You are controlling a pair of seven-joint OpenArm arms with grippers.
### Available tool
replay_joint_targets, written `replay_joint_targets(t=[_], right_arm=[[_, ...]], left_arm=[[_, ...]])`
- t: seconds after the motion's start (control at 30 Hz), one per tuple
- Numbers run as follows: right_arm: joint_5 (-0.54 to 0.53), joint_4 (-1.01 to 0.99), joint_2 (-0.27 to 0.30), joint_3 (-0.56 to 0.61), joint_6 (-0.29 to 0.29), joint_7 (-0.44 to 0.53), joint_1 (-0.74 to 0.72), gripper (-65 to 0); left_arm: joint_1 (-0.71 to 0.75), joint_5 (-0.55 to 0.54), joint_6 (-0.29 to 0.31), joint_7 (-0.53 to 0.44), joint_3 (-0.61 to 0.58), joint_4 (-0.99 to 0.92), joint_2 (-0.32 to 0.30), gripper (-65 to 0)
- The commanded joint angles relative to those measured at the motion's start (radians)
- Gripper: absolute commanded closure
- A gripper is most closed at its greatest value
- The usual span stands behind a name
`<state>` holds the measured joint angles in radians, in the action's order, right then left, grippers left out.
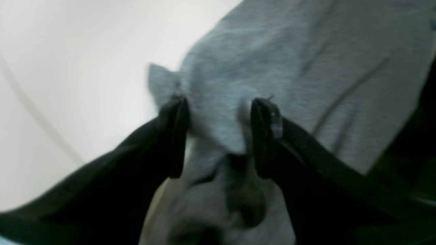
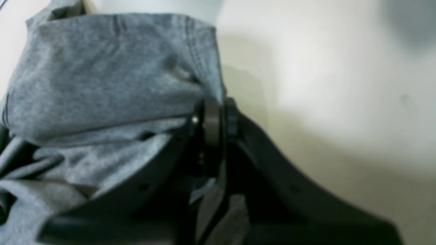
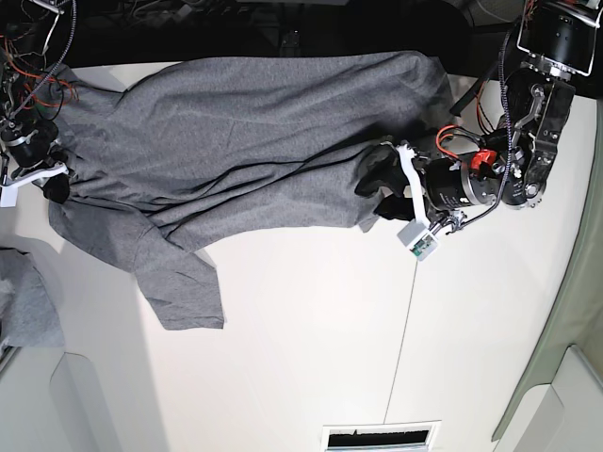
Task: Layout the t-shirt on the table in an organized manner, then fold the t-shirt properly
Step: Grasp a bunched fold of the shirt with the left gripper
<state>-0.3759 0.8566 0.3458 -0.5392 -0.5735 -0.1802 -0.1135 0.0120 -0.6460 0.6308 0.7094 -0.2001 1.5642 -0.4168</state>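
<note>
Left gripper (image 1: 218, 136): nearest the left wrist camera; black jaws stand apart, grey cloth between them, not pinched.
Right gripper (image 2: 218, 112): jaws pressed together on a hemmed edge of the t-shirt (image 3: 245, 141).
Hidden: in the base view only the right gripper's fingertips are hidden in bunched cloth at the left edge; the left wrist view is blurred, so contact with the fingers is hard to judge.
Around: a second grey cloth piece (image 3: 24, 311), cut off at the frame's left; a vent grille (image 3: 382, 437) at the near edge.
T-shirt: on the white table (image 3: 311, 348), long axis left to right between the arms; one sleeve (image 3: 179, 282) trails toward the near edge.
</note>
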Motion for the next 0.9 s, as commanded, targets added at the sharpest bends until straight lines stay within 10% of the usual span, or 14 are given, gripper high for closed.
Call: replay_joint_targets(t=[0.0, 0.1, 0.23, 0.87], right_arm=[[-0.010, 0.016, 0.016, -0.004, -0.007, 0.015, -0.010, 0.0], [-0.010, 0.016, 0.016, -0.004, -0.006, 0.014, -0.010, 0.0], [-0.010, 0.016, 0.008, -0.004, -0.006, 0.015, -0.013, 0.0], [-0.006, 0.016, -0.063, -0.004, -0.006, 0.015, -0.013, 0.0]], left_arm=[[-0.022, -0.016, 0.010, -0.022, 0.008, 0.018, -0.003, -31.9], [-0.023, 0.009, 0.010, -0.021, 0.008, 0.017, 0.015, -29.6], [-0.023, 0.075, 0.010, -0.022, 0.008, 0.017, 0.020, -1.1], [0.013, 0.095, 0.036, 0.051, -0.357, 0.282, 0.020, 0.0]])
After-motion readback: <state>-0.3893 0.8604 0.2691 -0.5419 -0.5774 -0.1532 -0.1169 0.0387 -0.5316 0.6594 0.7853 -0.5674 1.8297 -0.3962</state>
